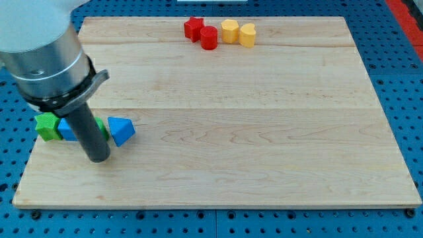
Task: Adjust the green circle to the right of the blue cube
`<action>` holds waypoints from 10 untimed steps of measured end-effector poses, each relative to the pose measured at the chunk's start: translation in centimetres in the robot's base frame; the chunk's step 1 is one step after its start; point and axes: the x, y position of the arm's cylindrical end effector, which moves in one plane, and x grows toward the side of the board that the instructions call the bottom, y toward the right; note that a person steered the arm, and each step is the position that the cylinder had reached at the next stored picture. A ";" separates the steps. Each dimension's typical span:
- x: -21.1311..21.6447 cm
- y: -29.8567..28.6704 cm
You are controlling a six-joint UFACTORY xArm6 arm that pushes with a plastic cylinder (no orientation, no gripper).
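At the view's far left, a green block of starlike outline sits near the left edge of the wooden surface. Just beside it, toward the right, a blue block shows only partly, since the dark rod crosses in front of it; I take this for the blue cube, though its shape is not fully clear. My tip rests on the surface at the bottom of this cluster, just below the blocks. A sliver of green peeks out at the rod's right side, probably the green circle (mostly hidden, so the shape cannot be confirmed). Touching it on the right is a second blue block, wedge-like.

There is no pincer on this arm, so nothing is clenched or released; whether the rod touches any block cannot be told.

At the view's top, well apart, stand a red star-shaped block, a red cylinder, and two yellow blocks, closely grouped.

The risk, as I judge it: the cluster is tight, so a push on the green circle could drag the blue wedge or knock the blue cube out of place, and the left edge is near enough for a block to slide off.

No containers are in view.
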 end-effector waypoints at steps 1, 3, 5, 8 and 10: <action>-0.3 -0.3; -1.4 -0.3; 3.2 1.7; 3.8 21.3; 3.8 24.8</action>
